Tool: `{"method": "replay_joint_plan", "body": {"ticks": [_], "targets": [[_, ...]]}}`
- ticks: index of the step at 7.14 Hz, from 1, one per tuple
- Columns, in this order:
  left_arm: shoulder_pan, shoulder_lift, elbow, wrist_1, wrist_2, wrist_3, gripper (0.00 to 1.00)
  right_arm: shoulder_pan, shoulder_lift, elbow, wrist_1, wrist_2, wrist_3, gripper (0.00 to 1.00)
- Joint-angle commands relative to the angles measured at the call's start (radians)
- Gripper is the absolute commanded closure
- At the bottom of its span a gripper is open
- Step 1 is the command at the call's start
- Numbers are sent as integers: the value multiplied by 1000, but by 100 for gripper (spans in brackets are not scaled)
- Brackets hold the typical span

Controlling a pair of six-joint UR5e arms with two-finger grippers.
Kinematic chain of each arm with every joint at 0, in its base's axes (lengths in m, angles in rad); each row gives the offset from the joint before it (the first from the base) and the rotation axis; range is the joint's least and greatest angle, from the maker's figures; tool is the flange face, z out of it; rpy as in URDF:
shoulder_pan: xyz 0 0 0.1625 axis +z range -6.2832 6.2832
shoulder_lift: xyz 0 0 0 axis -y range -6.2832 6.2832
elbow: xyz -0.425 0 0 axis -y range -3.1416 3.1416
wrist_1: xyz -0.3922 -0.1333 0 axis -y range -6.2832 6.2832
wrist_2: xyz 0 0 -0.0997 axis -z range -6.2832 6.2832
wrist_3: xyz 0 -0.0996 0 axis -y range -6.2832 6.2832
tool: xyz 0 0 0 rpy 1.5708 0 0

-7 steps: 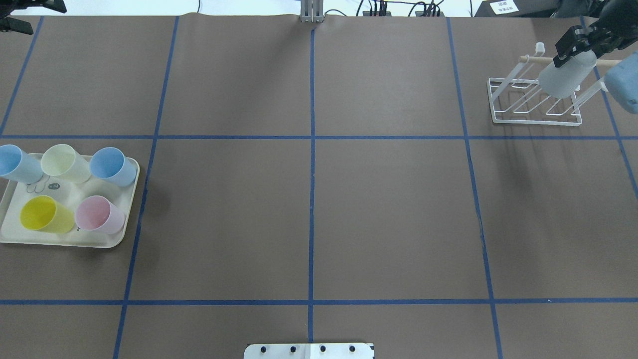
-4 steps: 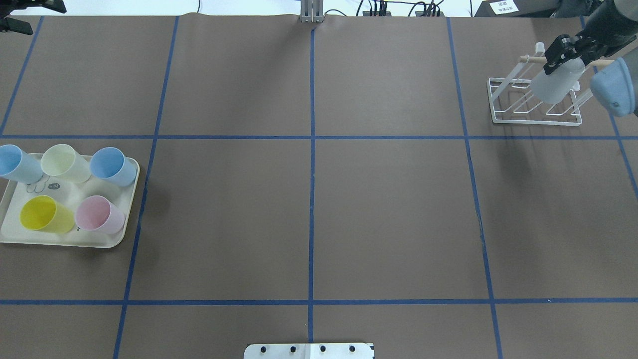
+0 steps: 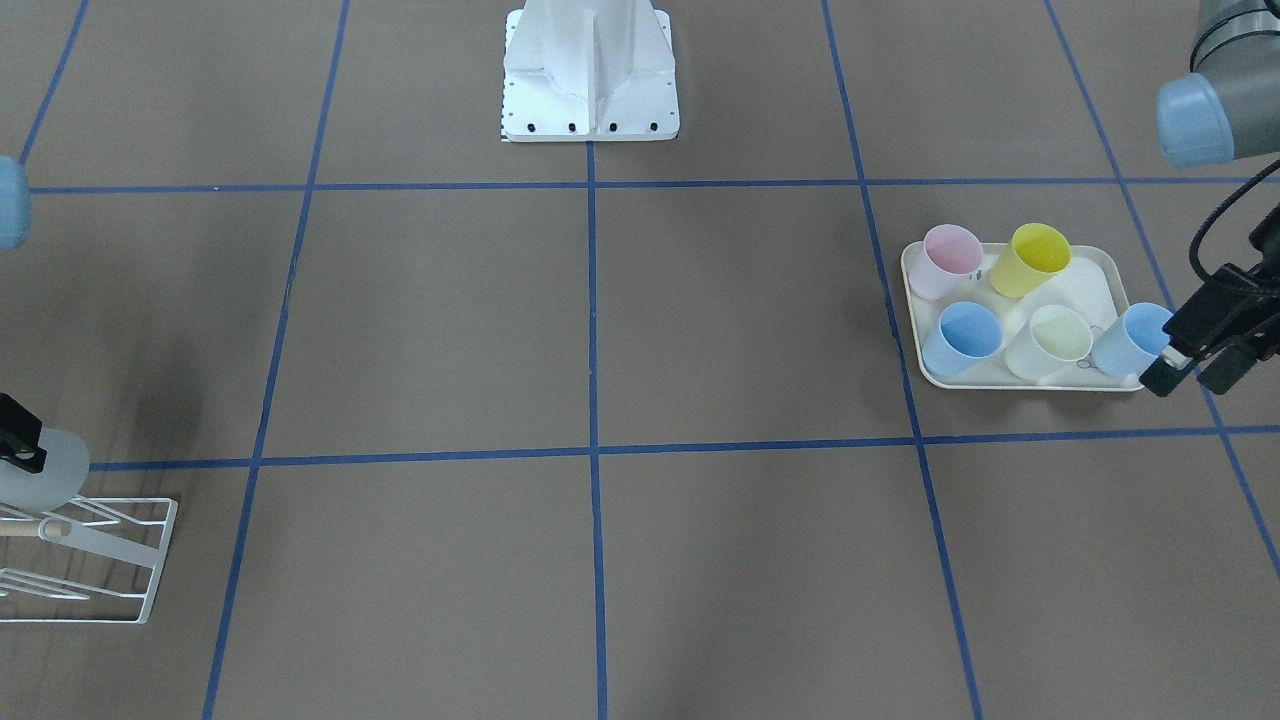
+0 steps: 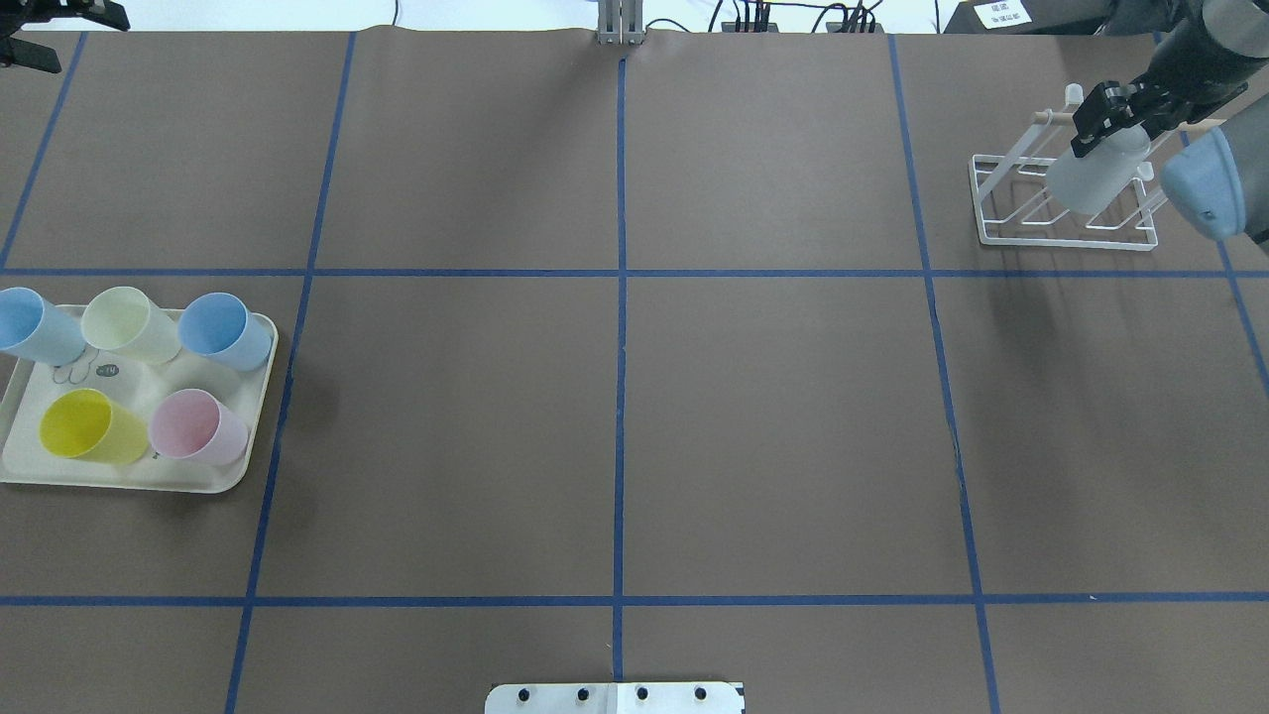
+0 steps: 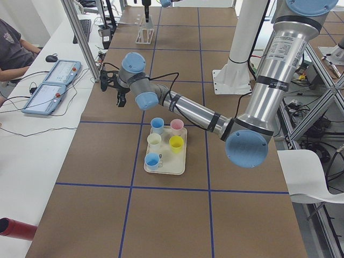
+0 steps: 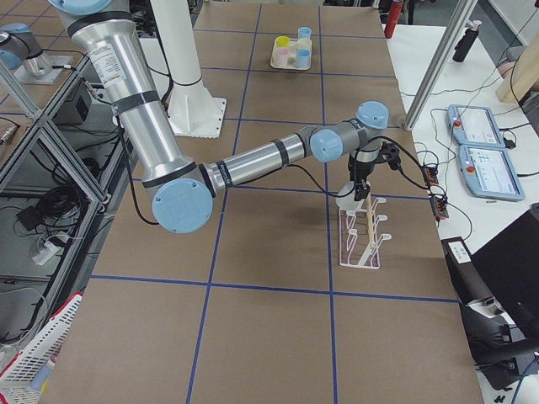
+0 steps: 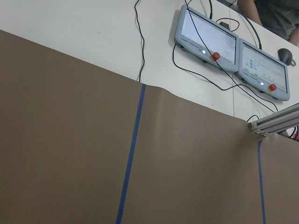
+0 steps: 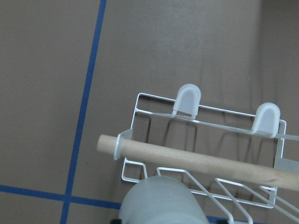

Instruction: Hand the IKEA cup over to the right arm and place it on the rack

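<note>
My right gripper (image 4: 1102,124) is clamped on one end of the cup (image 4: 1095,177), holding it upside down just above the rack (image 8: 187,158). I judge this the placing step: lower it onto a prong, then release. My left gripper (image 3: 1190,375) hangs open and empty.

A cream tray (image 4: 129,485) carries five upright cups, a pink cup (image 4: 196,426) beside a yellow cup (image 4: 89,426) in one row and a pale yellow cup (image 4: 129,324) between two blue cups (image 4: 223,330) in the other, on a brown table cover (image 4: 773,426) gridded with blue tape (image 4: 620,397), near two control pendants (image 7: 208,35).
</note>
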Motion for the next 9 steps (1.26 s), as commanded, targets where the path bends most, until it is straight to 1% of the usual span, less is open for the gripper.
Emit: {"method": "replay_joint_plan", "body": {"ticks": [1,3,5,6,7,8,9], "targets": [[2,88,-5,24,1,166,0,-3,-1,2,13,2,7,0],[14,168,-50,136,1,255,0,-3,-1,8,18,6,7,0],[79,307,-183,275,1,353,0,-3,2,19,18,12,7,0],[107,383,-211,302,18,387,0,-3,2,23,18,14,9,0],[148,459,-227,302,57,428,0,-3,2,23,18,23,9,0],[155,485,-230,295,56,432,0,-3,2,25,18,28,9,0],[184,485,-230,295,50,412,0,-3,2,25,20,35,9,0]]}}
